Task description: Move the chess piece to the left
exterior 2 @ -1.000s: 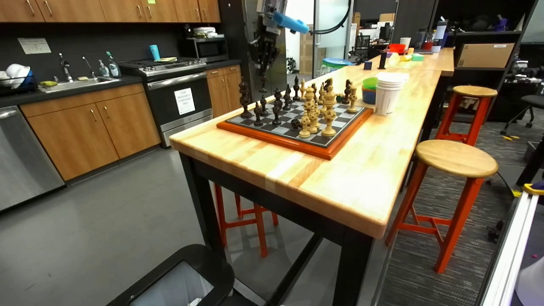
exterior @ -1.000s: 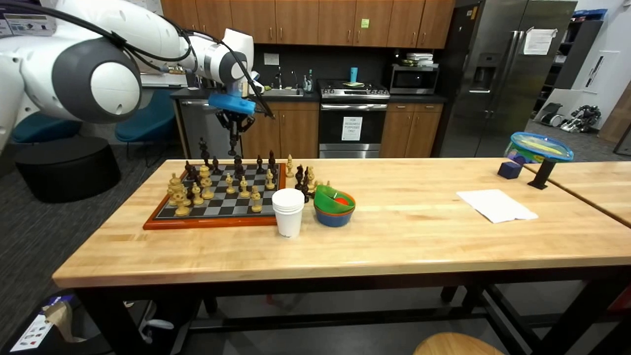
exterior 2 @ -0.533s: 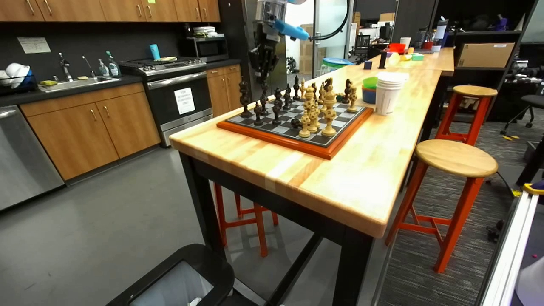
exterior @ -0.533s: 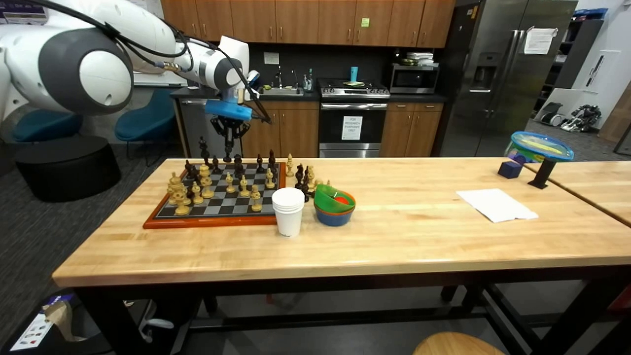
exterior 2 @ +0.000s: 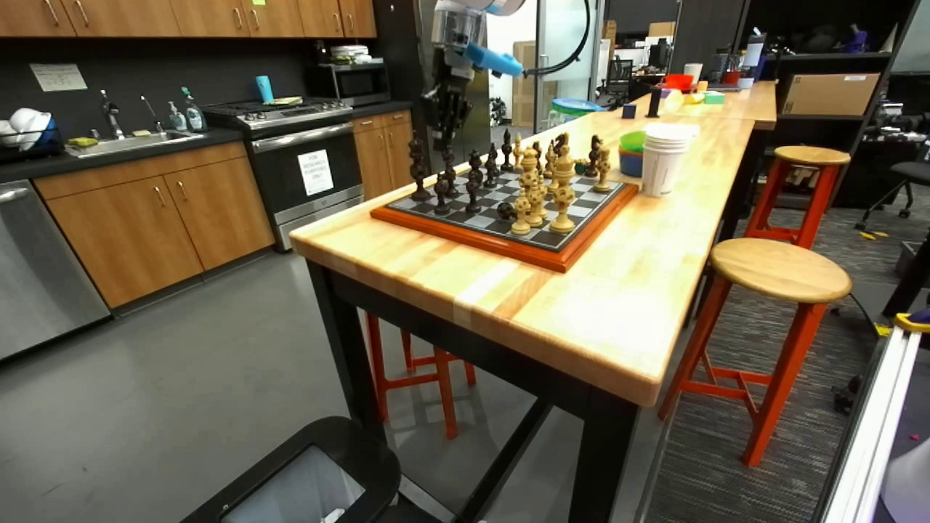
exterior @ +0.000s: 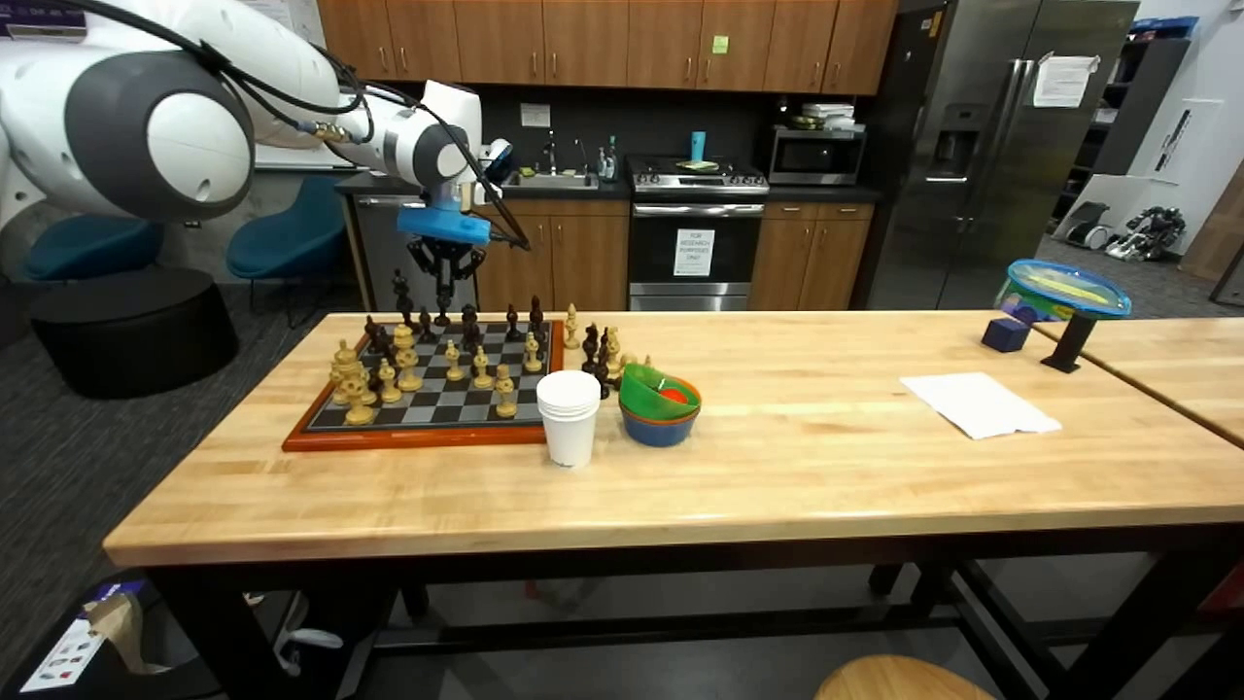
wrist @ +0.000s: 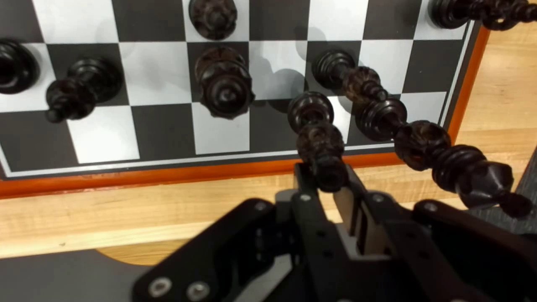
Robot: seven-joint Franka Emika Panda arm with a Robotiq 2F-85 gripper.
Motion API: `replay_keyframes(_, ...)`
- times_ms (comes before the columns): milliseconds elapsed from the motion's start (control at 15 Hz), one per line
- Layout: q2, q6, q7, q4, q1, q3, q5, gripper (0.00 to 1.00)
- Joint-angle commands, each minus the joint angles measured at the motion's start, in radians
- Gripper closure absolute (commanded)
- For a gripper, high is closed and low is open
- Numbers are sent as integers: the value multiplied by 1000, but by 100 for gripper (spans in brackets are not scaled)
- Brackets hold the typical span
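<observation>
The pincer (wrist: pixel 327 173) grips a dark chess piece (wrist: pixel 320 141) by its head, base hanging beneath, over the chessboard (wrist: pixel 168 177): a high hold, presumably to clear that tall crowned piece (wrist: pixel 423 144) alongside!

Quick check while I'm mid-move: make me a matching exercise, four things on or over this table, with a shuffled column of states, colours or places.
Things
1. gripper
2. white cups
3. chessboard
4. dark block

Matches
A. stacked upright
B. beside the black stand
C. closed on a dark chess piece
D. edged in reddish-orange

Pairs: 1-C, 2-A, 3-D, 4-B
</observation>
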Motion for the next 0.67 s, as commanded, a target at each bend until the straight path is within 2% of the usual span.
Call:
replay_keyframes(0, -29, 20, -22, -36, 4, -3, -18, 95)
replay_keyframes(600, -6, 52, -37, -17, 5, -6, -26, 95)
